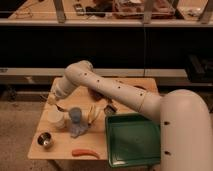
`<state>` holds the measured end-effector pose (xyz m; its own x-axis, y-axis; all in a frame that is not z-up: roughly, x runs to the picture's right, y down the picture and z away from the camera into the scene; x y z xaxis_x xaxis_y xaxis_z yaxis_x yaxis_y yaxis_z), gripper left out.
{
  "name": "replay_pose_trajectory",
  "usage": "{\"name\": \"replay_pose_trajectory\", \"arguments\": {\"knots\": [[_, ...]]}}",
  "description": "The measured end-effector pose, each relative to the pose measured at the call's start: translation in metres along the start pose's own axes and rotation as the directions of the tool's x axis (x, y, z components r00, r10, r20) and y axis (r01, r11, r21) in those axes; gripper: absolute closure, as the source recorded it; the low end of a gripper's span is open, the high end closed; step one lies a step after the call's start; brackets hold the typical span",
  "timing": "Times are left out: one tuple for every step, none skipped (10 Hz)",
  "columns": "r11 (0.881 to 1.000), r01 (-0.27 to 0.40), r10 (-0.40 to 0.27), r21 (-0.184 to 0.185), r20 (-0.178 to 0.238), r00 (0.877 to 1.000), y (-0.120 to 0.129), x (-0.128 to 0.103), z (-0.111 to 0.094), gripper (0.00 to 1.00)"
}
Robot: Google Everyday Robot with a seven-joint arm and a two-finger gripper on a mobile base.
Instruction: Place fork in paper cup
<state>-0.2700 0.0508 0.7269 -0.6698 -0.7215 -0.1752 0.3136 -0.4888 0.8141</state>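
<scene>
Dark shelving [100, 45] runs along the back wall with a pale wooden top. In front of it stands a low wooden table [62, 146]. A big white robot arm [117, 92] sweeps in from the lower right, bends over the table's left half and turns downward. A green tray [132, 141] sits at the table's right front corner. Left of it are a blue-grey cup [76, 116] and a yellow banana-like thing [91, 114], close together. The white paper cup [56, 120] stands upright just left of the blue-grey one. An orange-red stick-like thing [85, 152] lies near the front edge, and a small shiny metal bowl [45, 140] sits at the front left. The gripper [54, 101] hangs just above the paper cup's far rim. It is shut and grips the fork. The fork [63, 107] shows as a thin dark sliver right at the gripper's tip, over the cup's rim.
</scene>
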Motion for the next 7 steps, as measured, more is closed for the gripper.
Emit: {"name": "replay_pose_trajectory", "arguments": {"knots": [[1.0,-0.001,0.001,0.004,0.009,1.0,-0.004,-0.003,0.001,1.0],[1.0,-0.003,0.003,0.007,0.018,1.0,-0.007,-0.005,0.002,1.0],[1.0,-0.005,0.004,0.008,0.032,0.999,-0.01,-0.008,0.004,1.0],[1.0,-0.004,0.004,0.009,0.043,0.999,-0.011,-0.011,0.006,1.0],[1.0,-0.003,0.002,0.01,0.054,0.999,-0.013,-0.012,0.009,1.0],[1.0,0.002,-0.003,0.014,0.068,0.998,-0.016,-0.014,0.014,1.0],[1.0,0.001,-0.002,0.015,0.075,0.997,-0.017,-0.016,0.016,1.0]]}}
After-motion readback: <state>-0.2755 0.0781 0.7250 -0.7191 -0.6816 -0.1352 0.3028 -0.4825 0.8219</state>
